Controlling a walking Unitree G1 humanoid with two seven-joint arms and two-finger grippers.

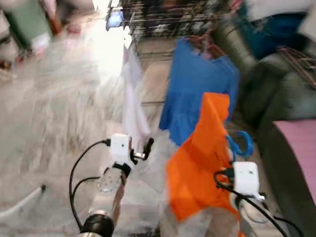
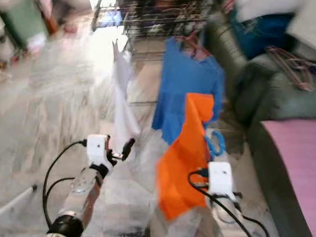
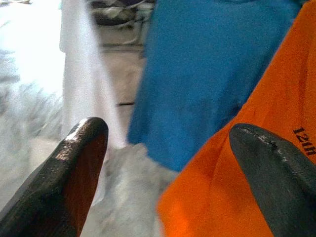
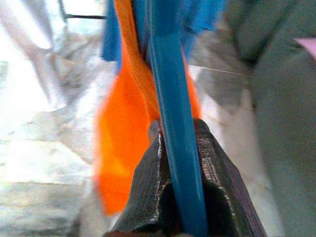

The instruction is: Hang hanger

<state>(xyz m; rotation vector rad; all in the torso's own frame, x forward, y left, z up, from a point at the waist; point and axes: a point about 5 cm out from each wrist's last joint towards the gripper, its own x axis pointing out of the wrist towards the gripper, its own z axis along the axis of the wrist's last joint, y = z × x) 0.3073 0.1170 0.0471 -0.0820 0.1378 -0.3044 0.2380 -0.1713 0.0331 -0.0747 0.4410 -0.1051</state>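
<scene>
My right gripper [image 4: 177,129] is shut on a blue plastic hanger [image 4: 170,94], which passes up between its two fingers. An orange garment [image 1: 199,164] hangs from that hanger [image 1: 242,144] in front of me, just left of my right wrist. My left gripper [image 1: 147,149] is raised to the left of the orange garment, open and holding nothing; its fingers [image 3: 79,158] stand wide apart. Ahead stands a wire drying rack [image 1: 164,18] with a blue shirt [image 1: 196,90] and a white garment [image 1: 133,93] hanging from it. The picture is blurred.
A dark green sofa [image 1: 283,97] runs along the right, with a pink cushion [image 1: 306,154] and several loose hangers [image 1: 302,62] on it. Pale tiled floor [image 1: 58,112] opens to the left. Blurred household items [image 1: 17,25] stand at the far left.
</scene>
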